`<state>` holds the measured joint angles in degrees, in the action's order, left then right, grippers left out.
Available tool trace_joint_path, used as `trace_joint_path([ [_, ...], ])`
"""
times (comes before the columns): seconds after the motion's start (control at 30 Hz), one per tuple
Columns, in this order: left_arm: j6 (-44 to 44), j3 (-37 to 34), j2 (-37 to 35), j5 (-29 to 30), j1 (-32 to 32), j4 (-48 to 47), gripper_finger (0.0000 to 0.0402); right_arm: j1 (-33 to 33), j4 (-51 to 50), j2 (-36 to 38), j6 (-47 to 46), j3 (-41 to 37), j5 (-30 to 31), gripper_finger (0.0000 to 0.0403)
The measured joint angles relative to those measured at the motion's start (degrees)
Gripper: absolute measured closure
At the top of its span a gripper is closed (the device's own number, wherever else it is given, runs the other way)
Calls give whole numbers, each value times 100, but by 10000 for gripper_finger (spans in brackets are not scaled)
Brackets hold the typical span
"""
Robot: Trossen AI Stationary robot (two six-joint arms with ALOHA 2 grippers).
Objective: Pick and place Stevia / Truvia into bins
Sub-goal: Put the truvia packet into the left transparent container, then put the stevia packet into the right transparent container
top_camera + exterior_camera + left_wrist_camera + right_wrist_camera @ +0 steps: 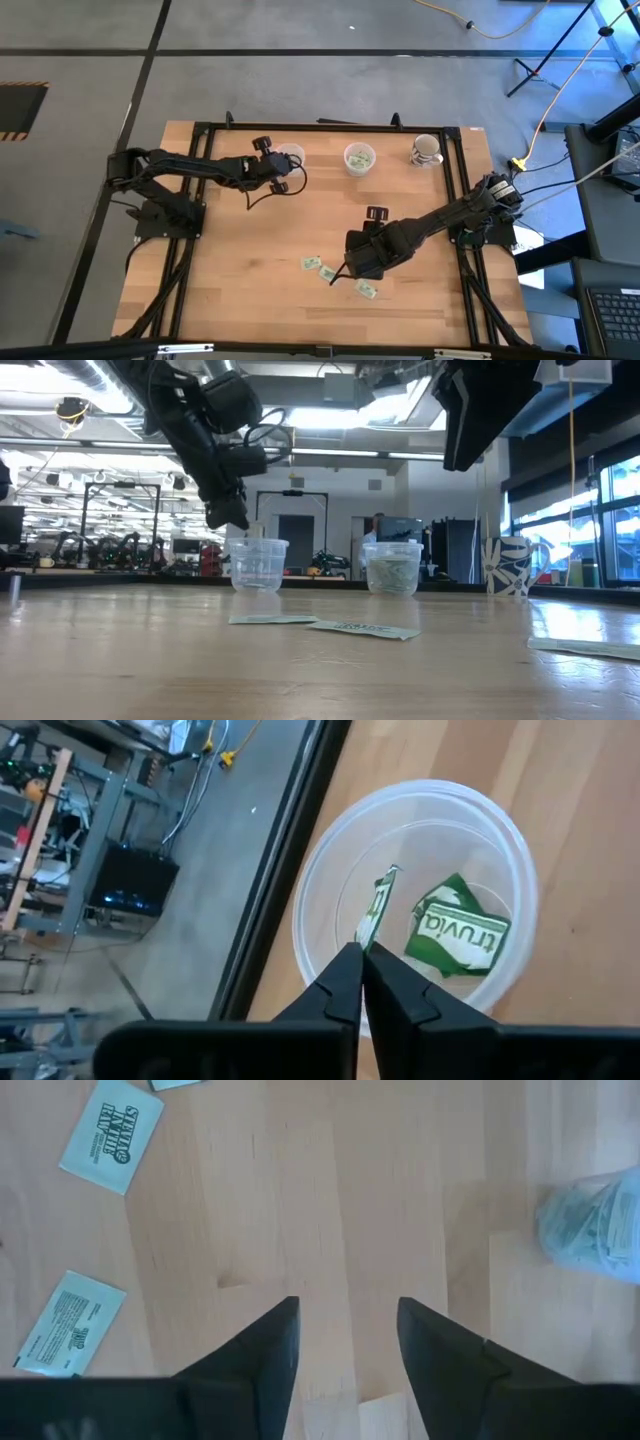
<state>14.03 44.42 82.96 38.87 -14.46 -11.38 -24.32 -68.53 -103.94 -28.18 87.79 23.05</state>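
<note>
Nearest low cam: sachets lying flat on tabletop, loose cluster under right arm. Right gripper hovering above bare wood near that cluster, fingers partly open, nothing between them; two pale-green sachets flat just beside it, not touched. Left gripper over left bin near far edge, fingers pressed together w/ an upright sachet right at their tips, inside cup mouth; can't tell if still pinched. Green Truvia sachet already lying in same cup. Second bin at far edge, middle, packed w/ sachets. White patterned mug toward far right corner, apart from both bins.
</note>
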Motion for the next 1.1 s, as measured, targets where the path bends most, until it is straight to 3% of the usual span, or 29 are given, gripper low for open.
trace_joint_path([
  [0.5, -232, 0, -126, -412, 119, 68, 330, -60, 9, 0, -345, 0, -208, 231],
  [0.63, -448, 0, -369, -1032, 313, 144, 331, -241, 213, 0, -512, 0, -604, 231],
  [0.93, -595, 0, -735, -3322, 919, 618, 332, -778, 1101, 0, -676, -6, -491, 231],
  [1.1, -591, 0, -739, -3736, 1254, 829, 334, -984, 1963, 0, -490, -271, -373, 231],
])
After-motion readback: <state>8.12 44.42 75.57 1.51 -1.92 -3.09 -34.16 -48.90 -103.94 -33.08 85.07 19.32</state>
